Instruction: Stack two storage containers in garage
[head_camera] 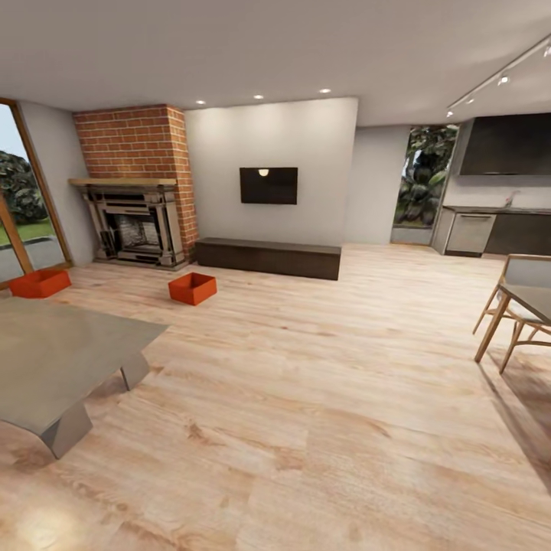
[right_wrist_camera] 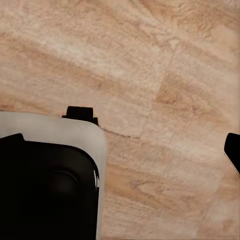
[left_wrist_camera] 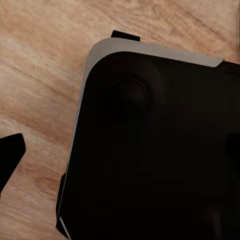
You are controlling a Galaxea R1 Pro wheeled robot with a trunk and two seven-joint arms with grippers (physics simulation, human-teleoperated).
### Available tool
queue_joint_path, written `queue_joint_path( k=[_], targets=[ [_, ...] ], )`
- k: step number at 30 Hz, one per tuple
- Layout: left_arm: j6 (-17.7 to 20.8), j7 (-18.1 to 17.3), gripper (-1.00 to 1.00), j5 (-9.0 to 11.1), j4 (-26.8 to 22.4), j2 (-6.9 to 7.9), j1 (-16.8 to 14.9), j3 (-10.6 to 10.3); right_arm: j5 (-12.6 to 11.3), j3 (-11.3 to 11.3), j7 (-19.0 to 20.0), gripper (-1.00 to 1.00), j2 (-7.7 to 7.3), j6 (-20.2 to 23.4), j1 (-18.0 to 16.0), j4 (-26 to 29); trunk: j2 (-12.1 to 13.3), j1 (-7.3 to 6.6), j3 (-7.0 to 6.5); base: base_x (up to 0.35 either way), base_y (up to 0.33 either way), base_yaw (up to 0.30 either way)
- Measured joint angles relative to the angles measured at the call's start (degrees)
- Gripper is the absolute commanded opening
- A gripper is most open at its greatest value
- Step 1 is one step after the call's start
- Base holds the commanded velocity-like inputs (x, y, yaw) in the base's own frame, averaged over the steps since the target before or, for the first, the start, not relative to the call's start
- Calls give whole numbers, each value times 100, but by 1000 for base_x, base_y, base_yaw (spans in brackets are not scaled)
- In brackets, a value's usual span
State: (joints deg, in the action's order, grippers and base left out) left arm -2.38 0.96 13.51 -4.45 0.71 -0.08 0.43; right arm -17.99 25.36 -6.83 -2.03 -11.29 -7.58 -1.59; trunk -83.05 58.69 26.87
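Nearest in the head view is the light wood-plank floor [head_camera: 306,428] of the living room, running bare across the foreground. At the near left stands a low grey table [head_camera: 53,360] on angled legs, and at the right edge a pale wooden chair [head_camera: 509,306] beside the corner of another table.

Both wrist views look down on the same planks. In the left wrist view a dark fingertip [left_wrist_camera: 10,152] of the left gripper juts in at one edge beside the robot's black, grey-rimmed base [left_wrist_camera: 155,145]; in the right wrist view both dark fingertips [right_wrist_camera: 232,147] of the right gripper show at the edges, with the same base [right_wrist_camera: 50,185] nearby. Both grippers are spread wide open (nothing lies against any tip).

Farther back, the two storage containers sit on the planks, well apart: one storage container [head_camera: 192,288] in front of the fireplace, the other storage container [head_camera: 40,282] by the glass door [head_camera: 19,199] at the left.

Behind them rise the brick fireplace [head_camera: 138,187], a long dark bench [head_camera: 268,258] and a wall television [head_camera: 268,185]; a dark kitchen counter [head_camera: 493,222] lies far right
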Motion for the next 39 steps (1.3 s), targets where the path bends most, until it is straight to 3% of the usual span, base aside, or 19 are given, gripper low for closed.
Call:
queue_joint_path(
  k=[39],
  targets=[
    [3, 0, 100, 0, -1, 0, 0, 0, 0, 0, 0, 100, 0, 0, 0, 0, 0, 0, 0, 322, 0, 0]
  ],
)
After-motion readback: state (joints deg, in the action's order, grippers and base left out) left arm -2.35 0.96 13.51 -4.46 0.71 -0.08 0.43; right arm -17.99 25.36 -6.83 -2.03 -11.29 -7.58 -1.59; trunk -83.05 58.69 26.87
